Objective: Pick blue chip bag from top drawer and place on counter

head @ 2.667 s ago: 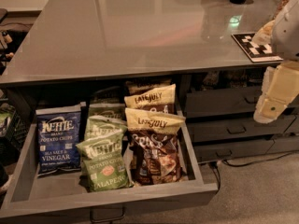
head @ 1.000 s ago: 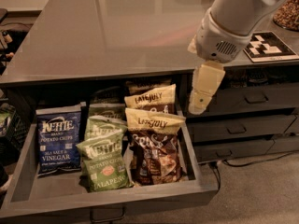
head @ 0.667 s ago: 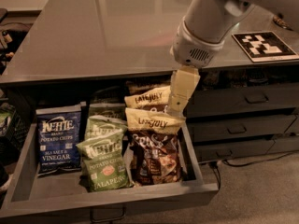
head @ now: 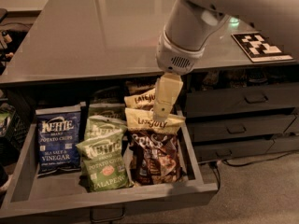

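Target blue chip bag upright at left end of drawer, untouched. End effector hangs over brown bags, well right of target, so needs leftward shift. Grip state: cannot tell. Drawer open for access; worktop above is drop spot.

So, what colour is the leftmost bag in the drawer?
Dark navy bag, camera view; cream gripper over tan-topped bags.

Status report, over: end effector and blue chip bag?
End effector above brown bags, right side of drawer. Blue chip bag upright at left, not gripped. Green bags between them.
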Controlling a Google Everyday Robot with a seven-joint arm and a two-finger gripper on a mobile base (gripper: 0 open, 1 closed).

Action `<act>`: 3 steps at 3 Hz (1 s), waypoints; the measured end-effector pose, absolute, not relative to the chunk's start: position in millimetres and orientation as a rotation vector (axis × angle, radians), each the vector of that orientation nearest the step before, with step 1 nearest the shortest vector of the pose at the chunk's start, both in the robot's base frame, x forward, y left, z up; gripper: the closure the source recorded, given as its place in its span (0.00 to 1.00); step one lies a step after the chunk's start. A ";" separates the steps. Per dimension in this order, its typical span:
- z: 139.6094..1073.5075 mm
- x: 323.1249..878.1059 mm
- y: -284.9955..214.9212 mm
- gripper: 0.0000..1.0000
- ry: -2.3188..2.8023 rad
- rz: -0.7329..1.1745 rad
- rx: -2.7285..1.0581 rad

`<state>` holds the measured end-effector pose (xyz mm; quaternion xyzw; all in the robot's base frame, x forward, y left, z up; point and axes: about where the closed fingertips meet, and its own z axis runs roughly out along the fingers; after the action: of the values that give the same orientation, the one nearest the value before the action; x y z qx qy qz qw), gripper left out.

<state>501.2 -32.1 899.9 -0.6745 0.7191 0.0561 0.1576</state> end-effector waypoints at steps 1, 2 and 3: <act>888.8 499.3 -9.7 0.00 2.018 0.197 -1.904; 850.1 517.7 57.2 0.00 1.946 0.246 -1.907; 850.1 517.7 57.3 0.00 1.946 0.246 -1.907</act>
<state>517.7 57.3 850.1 -0.6829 0.6966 0.0881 0.2016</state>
